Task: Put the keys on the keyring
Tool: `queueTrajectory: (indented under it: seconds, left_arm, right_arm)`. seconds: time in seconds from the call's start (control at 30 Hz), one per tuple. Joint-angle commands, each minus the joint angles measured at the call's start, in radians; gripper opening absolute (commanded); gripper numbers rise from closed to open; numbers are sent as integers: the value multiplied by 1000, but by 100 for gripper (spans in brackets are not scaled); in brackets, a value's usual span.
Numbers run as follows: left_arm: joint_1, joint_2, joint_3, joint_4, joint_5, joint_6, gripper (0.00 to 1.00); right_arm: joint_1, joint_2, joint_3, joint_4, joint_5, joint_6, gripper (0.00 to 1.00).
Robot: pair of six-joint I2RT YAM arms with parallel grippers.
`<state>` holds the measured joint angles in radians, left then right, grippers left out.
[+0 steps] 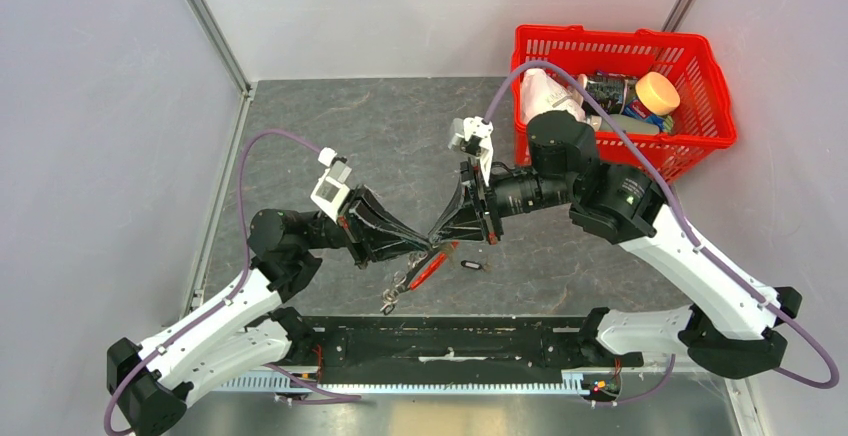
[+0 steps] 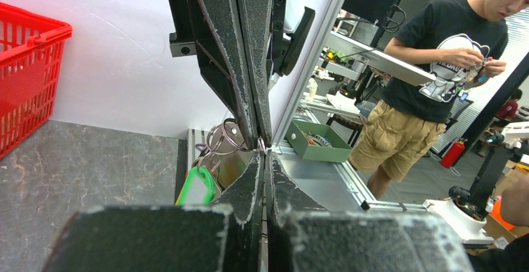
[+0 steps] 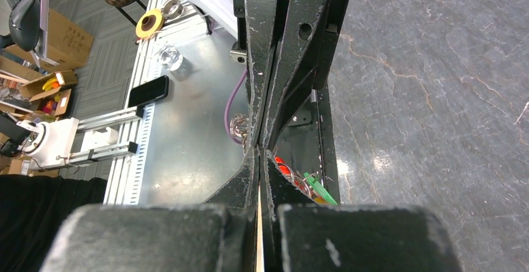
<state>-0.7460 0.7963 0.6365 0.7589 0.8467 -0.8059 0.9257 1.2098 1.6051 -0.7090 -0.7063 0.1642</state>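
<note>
At table centre, left gripper (image 1: 424, 247) and right gripper (image 1: 441, 239) meet tip to tip, both pinched shut; contents unclear. We see the keyring (image 2: 228, 136) at the tips, green-headed key (image 2: 198, 188) below. One loose key (image 1: 473, 265) at 4 o'clock: threading looks unfinished.

Counter (image 1: 330, 126): dark grey, pale marbled veins.
Basket (image 1: 705, 136): bright red, open lattice.
Cap (image 1: 657, 93) inside basket: orange.
Keyring strap (image 1: 430, 269), left of basket: red section.
Key head (image 2: 198, 188): green.
Arm cables (image 1: 243, 186): purple.
</note>
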Motion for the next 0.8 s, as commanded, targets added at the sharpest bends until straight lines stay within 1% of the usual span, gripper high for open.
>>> queueTrajectory:
  seconds: [0.0,0.17,0.23,0.43,0.5,0.63,0.67,0.77]
  left_arm:
    - [-16,-14,29,77,18,-43,2]
    - [-19,-25,30,39,10,-21,2]
    - [-21,-31,33,9,6,-1,2]
    - [-23,-28,35,-18,-3,21,2]
    - [-23,-24,38,-18,-4,22,2]
    - [-22,-21,40,-27,-9,31,2]
    - [-24,-19,42,-29,-11,31,2]
    - [-23,-21,47,-42,-12,35,2]
  right_arm:
    - [-1,-28,-33,39,-6,-19,0]
    - [-1,-62,-56,36,10,-18,1]
    - [-1,-81,-57,34,11,-15,5]
    - [-1,-124,-62,36,32,-3,29]
    - [-1,-131,-63,36,32,-1,30]
    - [-1,-144,-66,36,42,3,45]
    - [0,-148,-68,34,49,4,47]
    - [-1,-168,-76,27,76,6,50]
